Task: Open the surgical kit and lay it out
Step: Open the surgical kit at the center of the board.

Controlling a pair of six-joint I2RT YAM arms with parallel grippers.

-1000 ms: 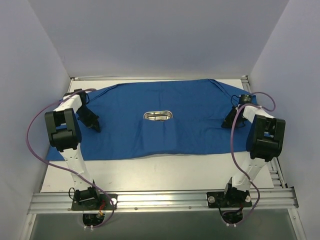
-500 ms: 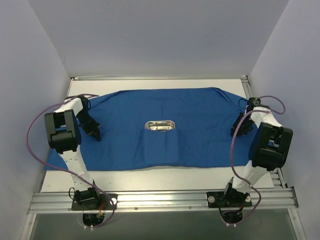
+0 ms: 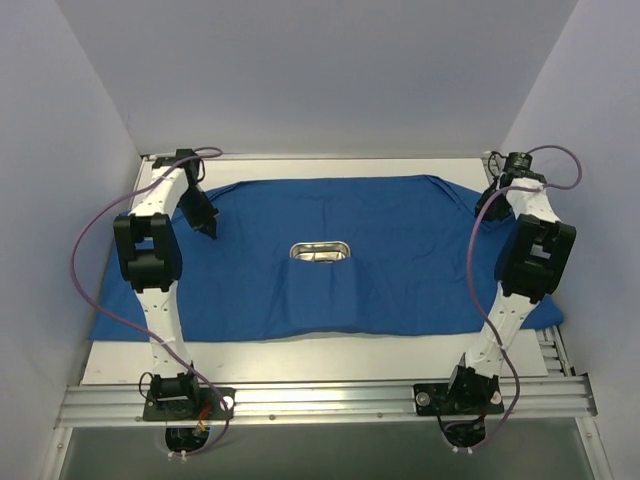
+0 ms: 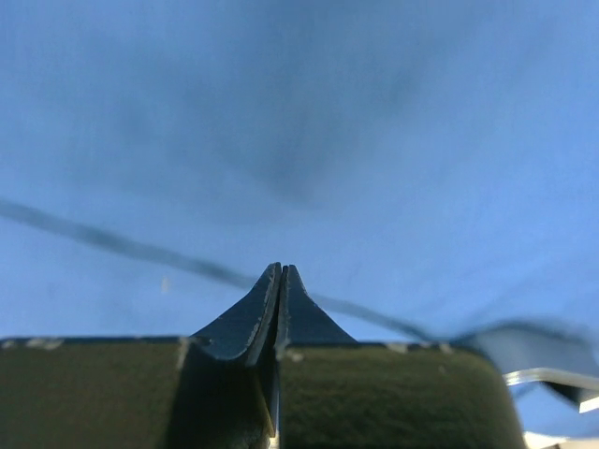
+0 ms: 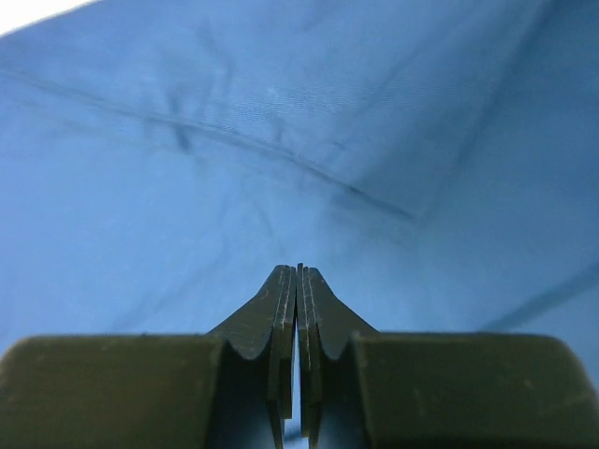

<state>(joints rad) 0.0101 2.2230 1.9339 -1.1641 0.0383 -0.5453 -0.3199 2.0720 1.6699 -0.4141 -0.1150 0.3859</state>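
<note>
both jaws farther back over cloth [image 3: 400,265]

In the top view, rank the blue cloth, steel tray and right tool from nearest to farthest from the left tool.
1. blue cloth, beneath the left tool.
2. steel tray, at the cloth's centre.
3. right tool, far right corner.

Royal-blue cloth wrap [image 3: 400,280], unfolded before me into a wide, lightly creased sheet covering most of the tabletop [image 3: 300,355], near edge wavy, small shiny rectangular steel tray [image 3: 320,251] lying flat at its centre, long side left to right
</note>
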